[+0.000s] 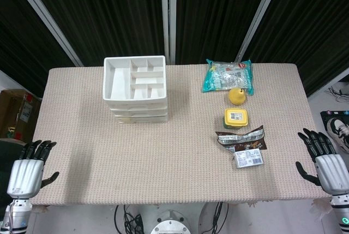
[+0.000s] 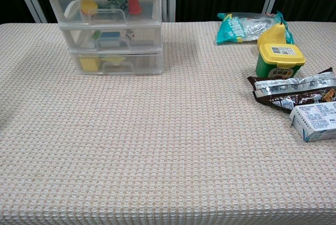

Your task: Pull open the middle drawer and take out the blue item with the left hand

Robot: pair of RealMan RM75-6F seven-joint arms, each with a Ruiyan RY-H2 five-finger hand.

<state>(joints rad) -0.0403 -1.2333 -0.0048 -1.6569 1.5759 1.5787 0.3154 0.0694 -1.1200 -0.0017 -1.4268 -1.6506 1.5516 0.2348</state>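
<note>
Starting position, by my reading: nothing of the task is done yet. My left hand (image 1: 30,169) hangs off the near-left edge of the table (image 1: 136,163), fingers spread and holding nothing. My right hand (image 1: 323,162) mirrors it off the near-right edge, also splayed and empty. Neither shows in the chest view.

Three-drawer cabinet (image 2: 108,25) stands far left on the table, clear fronts facing me. Middle drawer (image 2: 111,39) is fully closed. Blue item (image 2: 109,38) sits inside it, seen through the front, roughly centred behind the handle. Exact shape unclear through the plastic.

Right side clutter, well apart from the cabinet: green snack bag (image 1: 227,75), yellow-lidded tub (image 2: 280,59), brown wrapper (image 2: 294,91), small white box (image 2: 315,121).

Next call: bring the left hand forward and across to the middle handle, hook fingers under it, pull straight toward me. Light cabinet may slide.
</note>
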